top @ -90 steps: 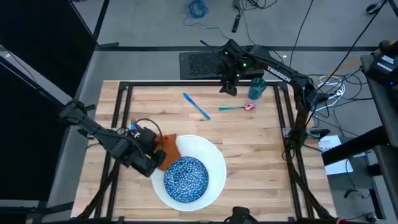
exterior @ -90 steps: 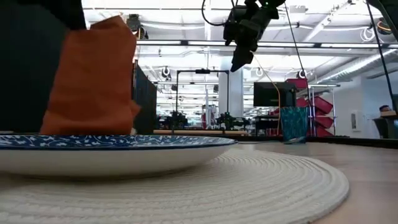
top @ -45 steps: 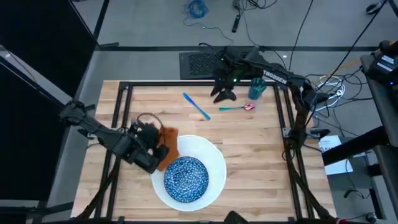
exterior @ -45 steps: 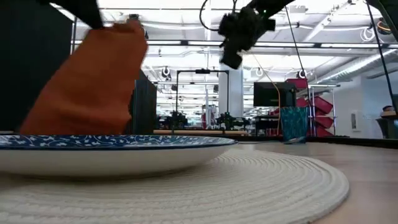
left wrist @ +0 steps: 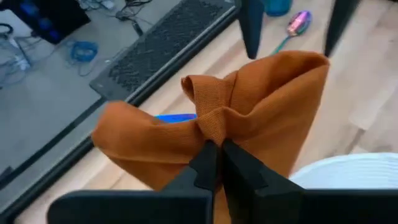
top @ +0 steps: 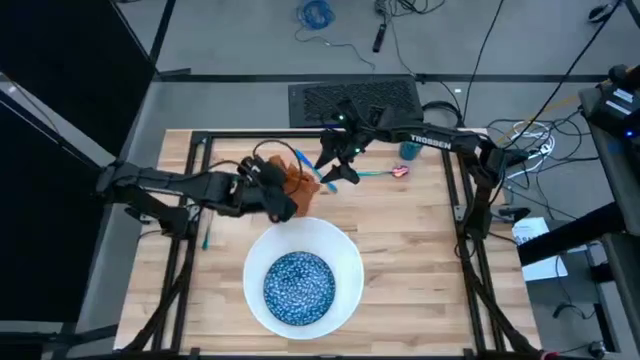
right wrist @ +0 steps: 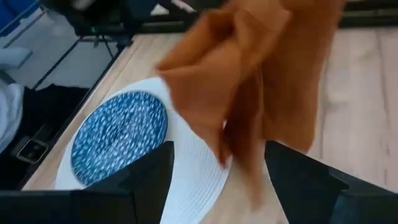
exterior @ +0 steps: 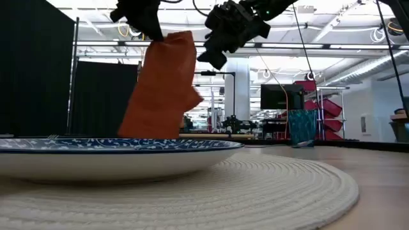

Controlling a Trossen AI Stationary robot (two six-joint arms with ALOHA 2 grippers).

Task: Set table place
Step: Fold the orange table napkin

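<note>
My left gripper (top: 286, 190) is shut on the orange napkin (top: 300, 182) above the table (top: 420, 250), beyond the white placemat (top: 345, 262) that holds the blue speckled plate (top: 298, 285). The napkin (exterior: 163, 89) hangs as a bunched cloth. My right gripper (top: 335, 168) stands open just past the napkin on its far right side, with the cloth (right wrist: 261, 81) in front of its spread fingers; I see no touch. A light-blue piece of cutlery (top: 302, 157) lies partly under the napkin. A spoon (top: 380, 173) and the teal cup (top: 410, 149) lie at the far right. My left gripper pinches a gathered fold of the napkin (left wrist: 211, 127) between its two fingers, several layers bunched together. In the low view the cloth hangs below the fingers (exterior: 150, 25). Its lower end is hidden behind the plate's rim (exterior: 115, 145).
The black rail frame (top: 200, 170) runs along the table's edges. A thin teal piece (top: 205, 236) lies by the left rail under my left arm. Bare wood (top: 410, 230) shows to the right of the placemat.
My left gripper has carried the napkin from beside the placemat's left edge up and toward the table's far edge and right; the cloth now hangs in the air. My right gripper has moved left from near the cup toward the napkin.
</note>
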